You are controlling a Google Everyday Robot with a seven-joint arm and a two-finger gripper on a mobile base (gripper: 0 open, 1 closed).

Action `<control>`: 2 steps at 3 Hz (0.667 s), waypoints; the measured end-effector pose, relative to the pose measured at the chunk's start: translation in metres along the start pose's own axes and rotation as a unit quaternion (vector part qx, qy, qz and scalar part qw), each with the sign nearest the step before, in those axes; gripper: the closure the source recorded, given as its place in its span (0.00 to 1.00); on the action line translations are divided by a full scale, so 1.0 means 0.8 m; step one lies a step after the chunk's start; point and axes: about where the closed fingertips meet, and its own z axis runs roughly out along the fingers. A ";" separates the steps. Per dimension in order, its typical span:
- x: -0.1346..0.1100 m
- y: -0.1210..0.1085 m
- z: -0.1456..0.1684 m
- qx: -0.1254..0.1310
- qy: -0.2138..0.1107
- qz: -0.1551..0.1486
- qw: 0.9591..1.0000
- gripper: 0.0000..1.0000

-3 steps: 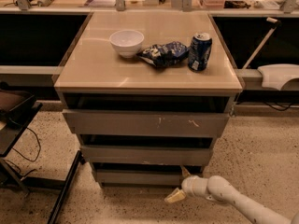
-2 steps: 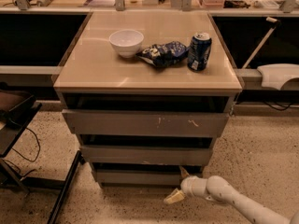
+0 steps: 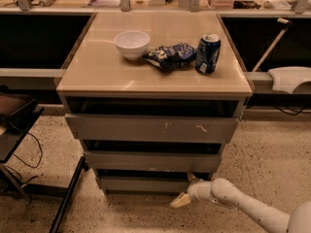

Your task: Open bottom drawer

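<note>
The bottom drawer [image 3: 141, 184] is the narrowest grey front, lowest of three under the tan cabinet top, just above the floor. A dark gap shows above its front. My gripper [image 3: 184, 191] is low at the drawer's right end, on the white arm that comes in from the bottom right. One pale finger [image 3: 179, 201] points down-left in front of the drawer's lower right corner; another tip [image 3: 191, 178] sits at the drawer's top edge.
Above are the mid-width drawer [image 3: 151, 160] and the widest scratched drawer [image 3: 151, 128]. On the cabinet top [image 3: 92, 72] stand a white bowl [image 3: 131, 43], a blue chip bag [image 3: 170, 56] and a blue can [image 3: 208, 53]. A black stand [image 3: 19, 130] is at left.
The gripper has barely moved, a touch to the left. The bottom drawer has not visibly moved.
</note>
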 end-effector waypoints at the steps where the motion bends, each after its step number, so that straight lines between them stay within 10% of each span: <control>1: 0.012 -0.001 0.028 0.016 0.008 0.012 1.000 0.00; 2: 0.033 -0.020 0.073 0.041 0.021 0.037 0.998 0.00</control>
